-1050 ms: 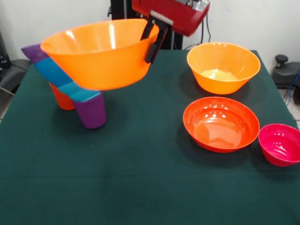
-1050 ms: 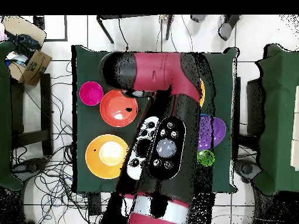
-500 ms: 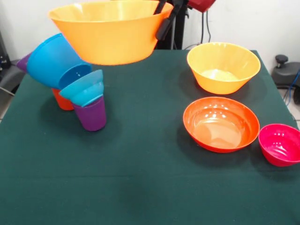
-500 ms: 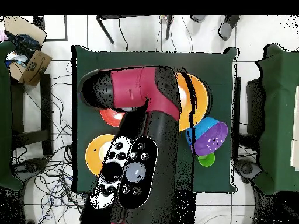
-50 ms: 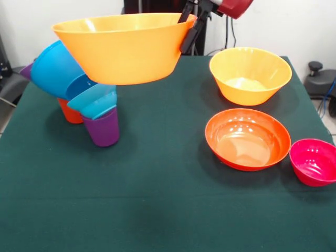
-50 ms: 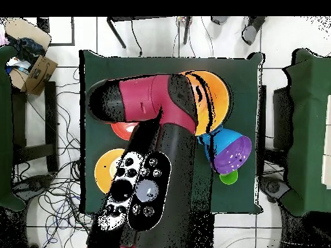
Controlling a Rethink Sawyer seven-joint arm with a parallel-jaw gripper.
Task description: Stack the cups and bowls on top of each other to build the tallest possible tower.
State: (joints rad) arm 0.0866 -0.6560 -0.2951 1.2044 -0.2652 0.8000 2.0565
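Green cloth covers the table (image 5: 168,210); white wall behind, cables on the floor in the overhead view.

Gripper (image 5: 190,23): enters at top of front view, red arm (image 6: 161,110) above it. Fingers closed on the rim of a large orange bowl (image 5: 123,47), one finger inside the rim, one outside. Bowl is held in the air, mouth up, roughly level, clear of the table. Interior only partly visible from the front view.

Tower, front view left side:
- Purple cup (image 5: 102,128) stands on the cloth, upright.
- Small teal bowl (image 5: 94,100) sits in the cup mouth, tilted hard to the left.
- Large blue bowl (image 5: 55,68) nests in the teal one, also leaning left.
- Large purple bowl (image 5: 26,69) nests in the blue one; only a sliver shows at front, its interior shows in the overhead view (image 6: 233,154) and looks empty.
- Held orange bowl hangs above and to the right of this leaning stack; contact betw. the two cannot be determined.

Other items:
- Orange cup (image 5: 69,113) stands just behind the purple cup, partly hidden.
- Green cup (image 6: 227,176) is seen in overhead view only, beside the blue bowl.
- Second large orange bowl (image 5: 250,74) is upright on the cloth, empty.
- Shallow red-orange bowl (image 5: 247,139) is in front of it, empty.
- Small magenta bowl (image 5: 315,161) is at the right edge, empty, just beside the red-orange one.
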